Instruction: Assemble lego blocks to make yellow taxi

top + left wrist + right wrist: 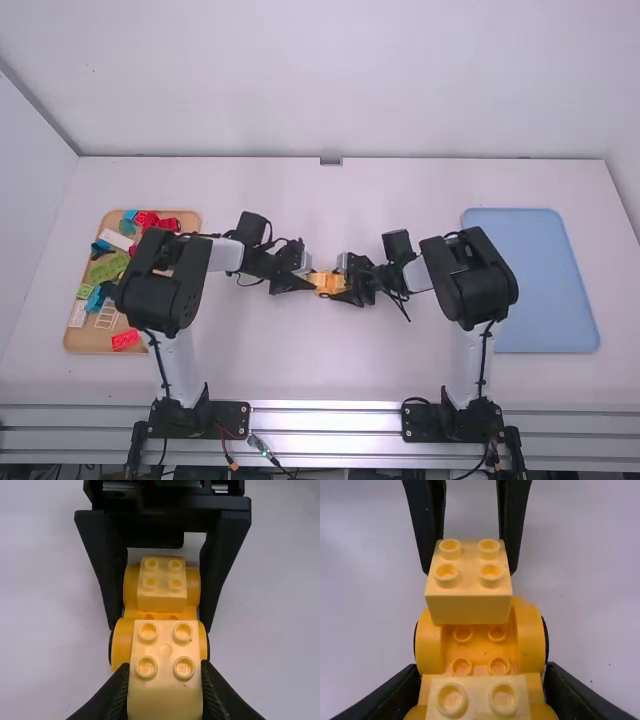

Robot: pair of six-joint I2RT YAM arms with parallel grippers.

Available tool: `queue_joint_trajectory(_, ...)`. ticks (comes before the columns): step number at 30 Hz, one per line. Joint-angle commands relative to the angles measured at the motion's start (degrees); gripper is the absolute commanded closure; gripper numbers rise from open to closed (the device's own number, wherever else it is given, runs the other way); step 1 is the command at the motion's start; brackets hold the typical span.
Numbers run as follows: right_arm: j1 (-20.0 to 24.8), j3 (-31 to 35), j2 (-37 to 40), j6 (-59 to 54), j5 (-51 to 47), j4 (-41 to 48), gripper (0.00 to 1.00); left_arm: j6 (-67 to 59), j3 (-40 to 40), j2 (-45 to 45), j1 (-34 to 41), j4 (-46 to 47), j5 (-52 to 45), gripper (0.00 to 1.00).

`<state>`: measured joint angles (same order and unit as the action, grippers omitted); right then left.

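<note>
- A pale yellow, square studded plastic block [468,607] is clamped in the left pincer [309,283].
- The orange-yellow wheeled plastic base [480,647] sits inside the right pincer [349,288]; a second yellow block [479,707] is seated between its fingers.

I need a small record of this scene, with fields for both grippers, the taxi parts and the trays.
left gripper: shut on pale yellow block
right gripper: closing on wheeled base
base ends: second block on one; held block over the other, seating unclear
brown tray: red, green, blue pieces
blue tray: right side
</note>
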<state>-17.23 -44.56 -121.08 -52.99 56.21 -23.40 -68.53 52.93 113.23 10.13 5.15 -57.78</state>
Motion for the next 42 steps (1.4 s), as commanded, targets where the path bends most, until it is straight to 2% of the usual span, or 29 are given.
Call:
queue_joint_trajectory(1, -0.1, 0.3, -0.9, 0.0, -1.1, 0.3, 0.41, 0.2, 0.8, -2.6, 0.2, 0.4, -0.3, 0.98)
queue_joint_trajectory(2, 0.0, 0.3, -0.9, 0.0, -1.2, 0.2, 0.45, 0.2, 0.8, -2.8, 0.5, 0.4, -0.2, 0.98)
queue_joint_trajectory(8, -0.1, 0.3, -0.9, 0.0, -1.2, 0.2, 0.51, 0.7, 0.8, -3.2, 3.0, -1.3, 0.4, 0.98)
queue_joint_trajectory(9, -0.1, 0.3, -0.9, 0.0, -1.2, 0.2, 0.55, 3.6, 0.8, -3.2, 3.9, -3.0, 1.7, 0.98)
queue_joint_trajectory(15, -0.1, 0.3, -0.9, -2.8, -0.7, 1.3, 0.59, 9.9, 0.8, -3.2, 7.6, -5.8, 12.1, 0.98)
queue_joint_trajectory(28, 0.2, 0.3, -0.9, -2.6, -0.8, 1.3, 0.59, 10.0, 0.5, -3.2, 9.1, -3.4, 14.6, 0.98)
queue_joint_trajectory(34, 0.3, 0.3, -0.9, -2.6, -0.7, 1.3, 0.58, 4.0, -0.6, -3.2, 8.7, -2.0, 8.6, 0.98)
queue_joint_trajectory(40, 0.3, 0.3, -0.9, -2.6, -0.7, 1.2, 0.58, 4.6, -0.9, -3.2, 8.7, -2.7, 8.3, 0.98)
queue_joint_trajectory(42, 0.3, 0.3, -0.9, -2.6, -0.7, 1.2, 0.58, 4.6, -0.9, -3.2, 9.0, -3.1, 8.3, 0.94)
